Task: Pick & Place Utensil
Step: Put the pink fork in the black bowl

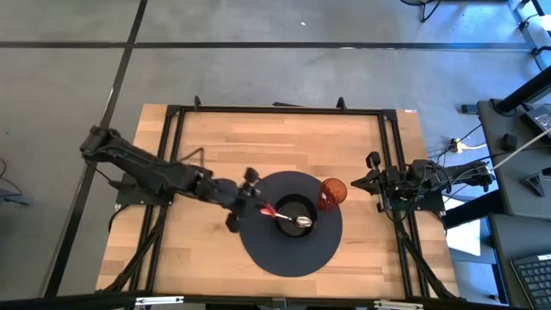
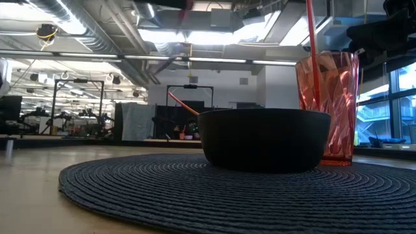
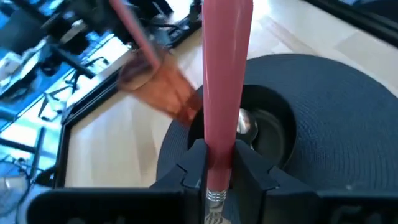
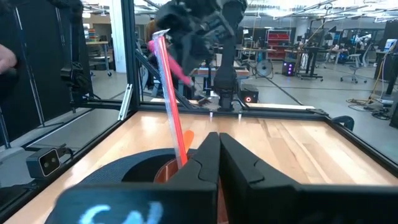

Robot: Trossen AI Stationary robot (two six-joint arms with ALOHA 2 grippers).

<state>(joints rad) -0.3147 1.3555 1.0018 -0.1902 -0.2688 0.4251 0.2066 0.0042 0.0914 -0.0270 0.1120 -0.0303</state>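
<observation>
From the high view you see the wooden counter (image 1: 215, 146) carrying a round dark placemat (image 1: 288, 250), with a black bowl (image 1: 295, 213) near its centre and a red tumbler (image 1: 332, 192) touching the mat's edge just beside the bowl. The left end effector (image 1: 256, 205) reaches in over the mat's edge and pinches the pink handle of a utensil in the air (image 1: 293, 219), while the metal head of a separate spoon lies inside the bowl. The left wrist view confirms what the overhead view leaves small: the two dark fingers (image 3: 186, 171) are pressed against the pink handle of the held utensil, and the spoon's metal head rests on the floor of the bowl (image 3: 273, 124), with the tumbler (image 3: 168, 93) beyond it. The low view hides the spoon head behind the wall of the bowl (image 2: 263, 138); there you see only a thin stretch of the handle rising at a slant above the rim, plus the ribbed tumbler (image 2: 328, 107) holding a red straw (image 2: 312, 45), a detail not legible from above. The right end effector (image 1: 372, 179) waits at the right edge of the counter, well apart from the bowl; the right wrist view shows its fingers (image 4: 205, 155) pressed together with nothing between them, and the straw (image 4: 171, 99) in front of them.
</observation>
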